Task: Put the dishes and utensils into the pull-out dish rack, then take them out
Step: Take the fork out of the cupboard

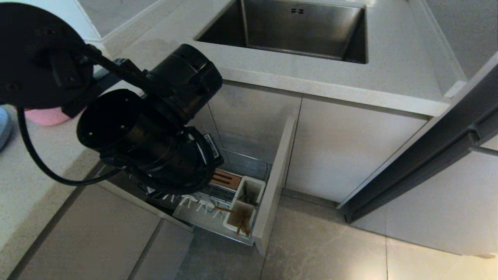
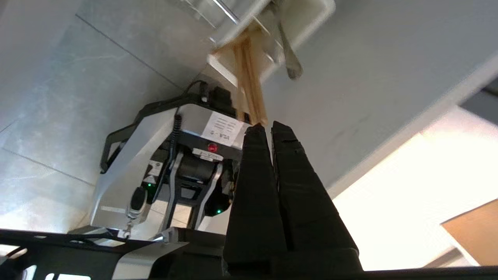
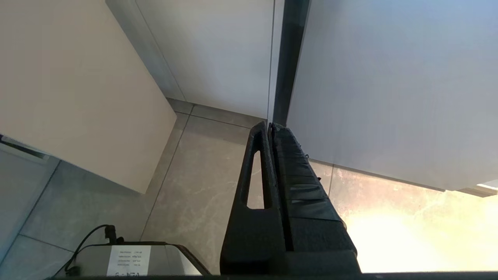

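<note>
Above rack [image 1: 218, 202], left arm [image 1: 148, 128].

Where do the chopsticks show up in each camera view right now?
Head view: the chopsticks lean out of the nearer white utensil cup, low in the middle of the picture.
Left wrist view: they run from that cup down to the tips of the left end effector, which is shut but not holding them.
Right wrist view: not in it.
Shared landmark: the white utensil cup.
</note>
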Robot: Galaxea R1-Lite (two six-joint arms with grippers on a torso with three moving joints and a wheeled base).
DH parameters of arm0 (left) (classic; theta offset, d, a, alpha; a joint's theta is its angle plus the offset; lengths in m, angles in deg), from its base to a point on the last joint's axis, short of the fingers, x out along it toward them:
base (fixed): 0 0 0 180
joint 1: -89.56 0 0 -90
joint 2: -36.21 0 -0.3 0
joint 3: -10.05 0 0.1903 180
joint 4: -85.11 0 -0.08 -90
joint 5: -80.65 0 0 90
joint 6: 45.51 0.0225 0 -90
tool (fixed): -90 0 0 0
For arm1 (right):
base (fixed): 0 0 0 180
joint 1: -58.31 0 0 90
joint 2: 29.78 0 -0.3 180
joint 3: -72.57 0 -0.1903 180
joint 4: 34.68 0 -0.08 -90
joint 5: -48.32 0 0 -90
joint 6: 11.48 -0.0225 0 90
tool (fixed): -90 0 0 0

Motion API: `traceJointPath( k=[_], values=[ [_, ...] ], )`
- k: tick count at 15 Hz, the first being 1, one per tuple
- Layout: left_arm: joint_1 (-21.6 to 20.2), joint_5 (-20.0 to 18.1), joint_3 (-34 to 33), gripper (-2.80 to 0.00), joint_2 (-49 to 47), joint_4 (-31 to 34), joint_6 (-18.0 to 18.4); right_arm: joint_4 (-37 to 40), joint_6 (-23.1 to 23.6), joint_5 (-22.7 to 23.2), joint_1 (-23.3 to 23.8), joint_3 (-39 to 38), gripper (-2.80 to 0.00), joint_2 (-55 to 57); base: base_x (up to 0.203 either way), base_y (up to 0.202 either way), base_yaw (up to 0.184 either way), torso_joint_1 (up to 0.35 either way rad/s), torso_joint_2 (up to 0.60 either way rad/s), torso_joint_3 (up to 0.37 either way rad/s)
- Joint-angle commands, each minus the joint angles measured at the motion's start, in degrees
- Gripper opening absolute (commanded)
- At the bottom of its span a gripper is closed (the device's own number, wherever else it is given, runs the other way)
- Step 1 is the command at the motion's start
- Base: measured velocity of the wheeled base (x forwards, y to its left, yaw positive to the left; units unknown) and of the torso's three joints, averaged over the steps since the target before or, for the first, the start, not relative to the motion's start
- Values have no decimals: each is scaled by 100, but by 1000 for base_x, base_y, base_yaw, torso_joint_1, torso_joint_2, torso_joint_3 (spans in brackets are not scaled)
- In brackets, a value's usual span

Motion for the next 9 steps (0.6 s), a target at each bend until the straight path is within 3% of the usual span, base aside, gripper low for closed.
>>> traceJointPath(
  k=[1,9],
  values=[
    [114,19,-174,0,-21,-197,-37,-1,-1,1,-2,0,-280,-4,0,0,0,0,0,0],
    [120,-5,-100,0,-215,-272,189,-1,-1,1,-2,0,-280,-4,0,0,0,0,0,0]
  ],
)
